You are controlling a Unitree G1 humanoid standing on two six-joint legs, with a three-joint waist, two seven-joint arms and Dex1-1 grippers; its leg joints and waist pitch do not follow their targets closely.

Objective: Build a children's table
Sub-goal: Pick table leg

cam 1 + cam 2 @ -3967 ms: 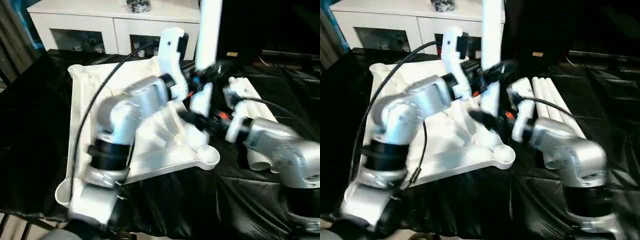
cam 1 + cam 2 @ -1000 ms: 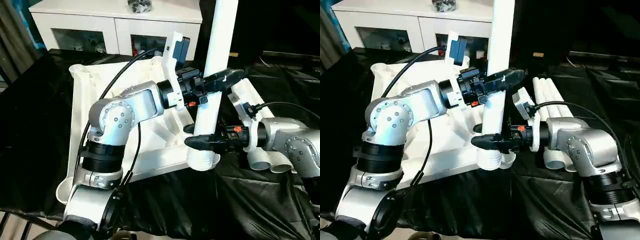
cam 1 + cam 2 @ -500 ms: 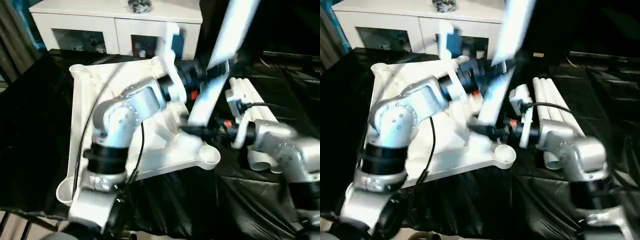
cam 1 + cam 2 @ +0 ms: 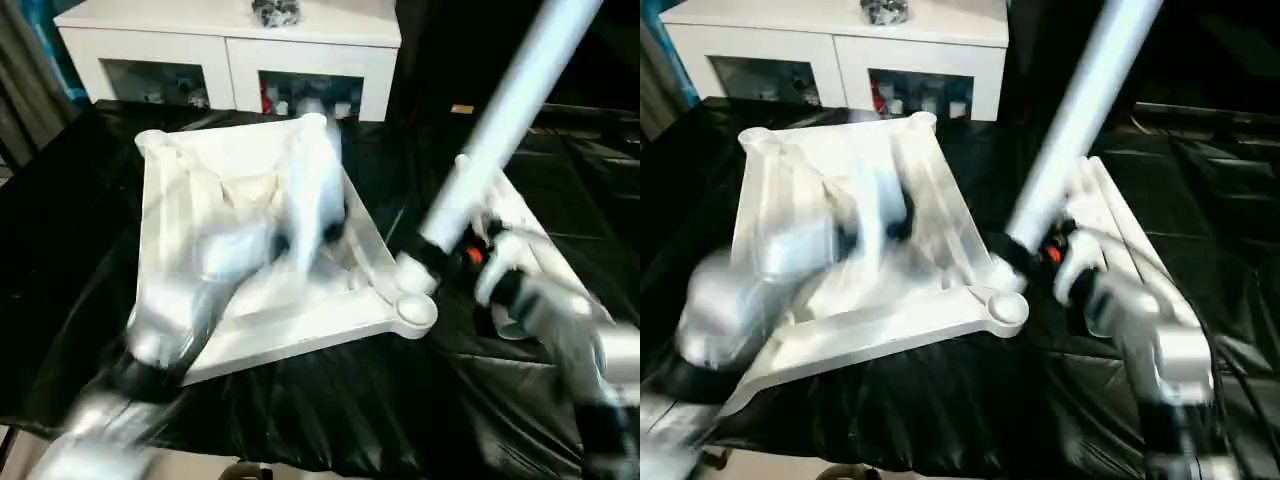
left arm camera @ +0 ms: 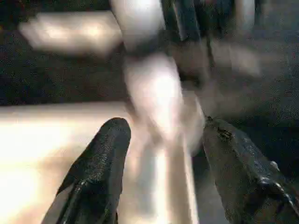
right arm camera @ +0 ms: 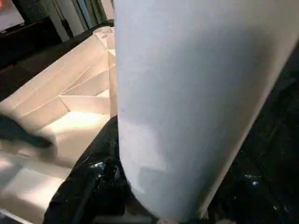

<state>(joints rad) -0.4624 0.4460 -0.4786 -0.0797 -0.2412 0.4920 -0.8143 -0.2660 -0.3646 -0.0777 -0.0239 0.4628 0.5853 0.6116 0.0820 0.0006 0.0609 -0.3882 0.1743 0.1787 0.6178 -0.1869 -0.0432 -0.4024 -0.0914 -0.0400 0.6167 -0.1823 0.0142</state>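
Note:
The white tabletop [image 4: 180, 180] lies underside up on black cloth, with its near right corner socket [image 4: 412, 312] bare. One long white leg [image 4: 510, 110] leans steeply to the right. Its lower end hangs just above and behind that socket. My right gripper [image 4: 432, 262] is shut on the leg near its lower end, and a black finger [image 6: 100, 163] presses against the tube's side. My left arm [image 4: 250, 250] is a blur over the tabletop. My left gripper [image 5: 163, 125] is open with nothing between its fingers, and the leg shows blurred beyond them.
Spare white legs [image 4: 1120, 230] lie side by side on the cloth to the right of the tabletop, behind my right arm. A white cabinet [image 4: 230, 40] with glass doors stands at the back. The table's front edge runs close below the tabletop.
My left gripper has let go of the leg and its arm has swung back to the left over the tabletop. The leg, upright at the corner socket before, now tilts far right.

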